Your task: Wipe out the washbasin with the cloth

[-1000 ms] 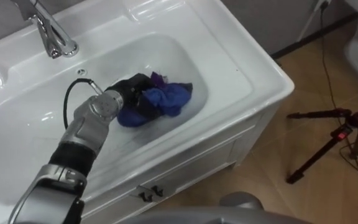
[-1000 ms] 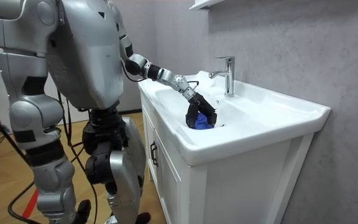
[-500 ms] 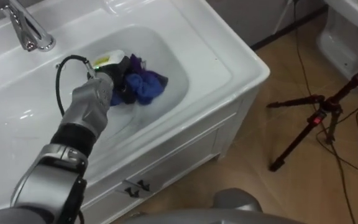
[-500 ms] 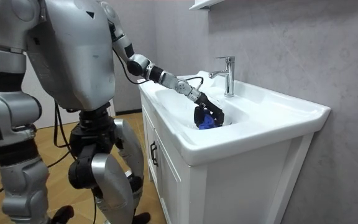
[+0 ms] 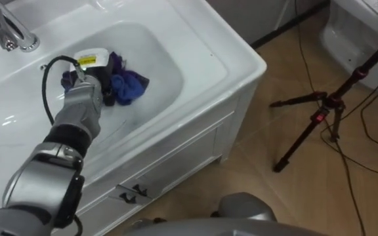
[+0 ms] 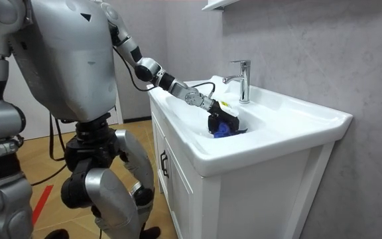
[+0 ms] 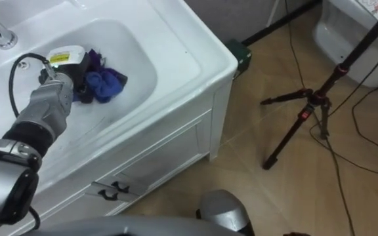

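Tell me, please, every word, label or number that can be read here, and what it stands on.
No text is legible.
White tag with yellow patch on the back of the left hand, which grips the crumpled blue and purple cloth: print too small to read.
White ceramic basin, chrome tap, black tripod: no markings seen.

- Grey rough-plaster wall (image 6: 297, 46) behind & beside the sink unit.
- Light-brown wood-plank floor (image 5: 287, 190), w/ red stripe (image 6: 37, 207) at room view's left.
- White vanity cabinet (image 6: 178, 192), small dark door handles (image 5: 128, 192).
- Black tripod stand (image 5: 314, 121) on floor nr cabinet; thin black cables (image 5: 373, 134) beside it.
- White shelf edge (image 6: 219, 4) high on wall.
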`<state>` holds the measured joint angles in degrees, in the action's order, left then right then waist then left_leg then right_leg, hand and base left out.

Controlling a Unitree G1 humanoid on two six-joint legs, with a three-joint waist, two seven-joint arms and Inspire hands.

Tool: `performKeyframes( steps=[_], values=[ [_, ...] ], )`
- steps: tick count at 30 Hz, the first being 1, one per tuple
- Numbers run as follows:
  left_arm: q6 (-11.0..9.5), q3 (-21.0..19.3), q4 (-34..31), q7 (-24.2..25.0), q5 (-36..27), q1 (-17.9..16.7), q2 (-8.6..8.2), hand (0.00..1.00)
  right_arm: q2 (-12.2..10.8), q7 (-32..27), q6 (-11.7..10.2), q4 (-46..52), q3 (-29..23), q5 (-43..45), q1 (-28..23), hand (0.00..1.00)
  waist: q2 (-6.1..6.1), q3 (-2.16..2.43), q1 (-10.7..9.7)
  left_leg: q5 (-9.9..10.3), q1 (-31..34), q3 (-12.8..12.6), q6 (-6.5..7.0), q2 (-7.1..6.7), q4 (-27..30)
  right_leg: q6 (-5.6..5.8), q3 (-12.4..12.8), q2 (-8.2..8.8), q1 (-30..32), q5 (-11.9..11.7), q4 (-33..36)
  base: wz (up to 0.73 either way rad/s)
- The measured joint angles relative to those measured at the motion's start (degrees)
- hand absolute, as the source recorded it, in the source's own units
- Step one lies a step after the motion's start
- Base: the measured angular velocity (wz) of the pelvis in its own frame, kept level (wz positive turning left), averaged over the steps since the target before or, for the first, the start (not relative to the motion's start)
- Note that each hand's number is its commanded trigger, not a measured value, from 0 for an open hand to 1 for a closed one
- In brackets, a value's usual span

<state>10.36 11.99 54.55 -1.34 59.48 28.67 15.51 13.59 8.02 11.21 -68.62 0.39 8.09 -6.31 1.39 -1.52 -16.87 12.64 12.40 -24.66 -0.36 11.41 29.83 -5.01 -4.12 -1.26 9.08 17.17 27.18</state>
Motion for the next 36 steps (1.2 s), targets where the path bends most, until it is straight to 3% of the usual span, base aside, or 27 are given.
performKeyframes(
  steps=[7,10,14,17,19,20,23,25,30,33,36],
  values=[
    [0.0,-0.1,0.7,-0.9,2.2,-1.0,0.54,1.00,-0.1,-1.2,-1.6,0.3,0.0,-0.4,0.7,0.00,-0.16,-0.04,0.6,0.0,-0.6,-0.2,-0.01,-0.10,-0.2,0.00,0.2,0.05,-0.7,0.0,-0.4,-0.01],
    [0.0,-0.9,0.5,-1.5,7.0,-3.4,0.69,1.00,-0.2,-1.7,-1.7,0.0,0.0,-0.1,0.4,0.00,-0.50,-0.07,1.3,-0.1,-2.1,-0.3,-0.15,-0.47,-0.9,-0.09,0.1,0.25,-2.0,0.4,-0.7,0.01],
    [0.2,-2.8,0.5,-2.4,10.5,-7.0,0.82,1.00,-0.3,-1.6,-1.7,-0.2,-0.1,0.9,-0.6,0.00,-0.87,0.41,2.5,-0.4,-3.9,-0.1,-0.77,-1.16,-2.7,-0.29,0.0,0.44,-3.7,0.6,-1.6,0.03],
    [0.9,-3.5,0.3,-2.6,12.5,-9.6,2.34,1.00,-0.3,-1.6,-1.5,-0.2,-0.2,1.5,-1.2,0.00,-1.06,0.72,3.1,-0.6,-4.4,0.8,-1.11,-1.21,-2.9,-0.52,-0.8,0.37,-5.0,0.7,-2.6,0.11],
    [1.1,-5.1,0.0,-3.2,12.7,-11.5,2.81,1.00,-0.2,-1.6,-1.3,-0.2,-1.0,1.8,-1.5,0.00,-1.40,1.31,4.4,-0.7,-4.8,1.3,-1.29,-1.35,-3.1,-0.78,-0.9,0.34,-5.5,0.8,-2.7,0.05],
    [1.2,-5.2,0.1,-3.4,12.9,-11.7,2.83,1.00,-0.2,-1.7,-1.4,-0.2,-1.4,1.8,-1.7,0.00,-1.41,1.32,4.7,-0.8,-5.0,1.4,-1.33,-1.34,-3.1,-0.81,-1.0,0.29,-5.9,0.8,-3.0,0.07],
    [1.4,-5.2,-0.4,-4.1,17.4,-13.8,2.90,1.00,-0.2,-1.7,-1.4,0.0,-1.9,3.2,-1.8,0.00,-1.00,1.72,4.9,-0.8,-5.3,3.0,-1.40,-1.41,-3.0,-1.06,-3.7,0.23,-8.2,0.7,-5.0,0.27],
    [2.8,-5.2,-1.4,-5.0,20.1,-17.1,3.01,1.00,0.2,-1.9,-1.6,0.0,-3.5,4.0,-1.8,0.00,-0.12,2.03,5.3,-0.8,-5.7,4.3,-1.48,-1.66,-3.0,-1.11,-5.0,0.28,-9.6,0.7,-6.0,0.22],
    [5.7,-5.1,-1.6,-6.9,22.3,-22.4,4.47,1.00,1.0,-2.5,-2.4,0.1,-6.1,4.6,-1.6,0.00,1.90,1.96,7.1,-1.5,-7.1,6.2,-2.55,-2.94,-5.1,-1.33,-7.1,0.79,-11.8,0.9,-7.6,0.21],
    [5.7,-5.1,-2.4,-7.3,22.9,-23.7,5.60,1.00,1.5,-2.6,-2.5,0.0,-6.9,4.9,-1.3,0.00,2.30,2.21,8.4,-1.9,-7.5,7.4,-3.04,-3.75,-6.5,-1.43,-8.3,1.19,-12.2,1.4,-7.7,0.23],
    [5.7,-5.1,-4.1,-7.7,23.9,-25.0,5.60,1.00,2.1,-3.1,-2.9,0.0,-8.0,4.8,-1.0,0.00,2.44,2.30,9.3,-2.2,-8.0,8.0,-3.42,-4.24,-7.8,-1.45,-9.5,1.43,-12.5,1.6,-7.9,0.10]
  ],
)
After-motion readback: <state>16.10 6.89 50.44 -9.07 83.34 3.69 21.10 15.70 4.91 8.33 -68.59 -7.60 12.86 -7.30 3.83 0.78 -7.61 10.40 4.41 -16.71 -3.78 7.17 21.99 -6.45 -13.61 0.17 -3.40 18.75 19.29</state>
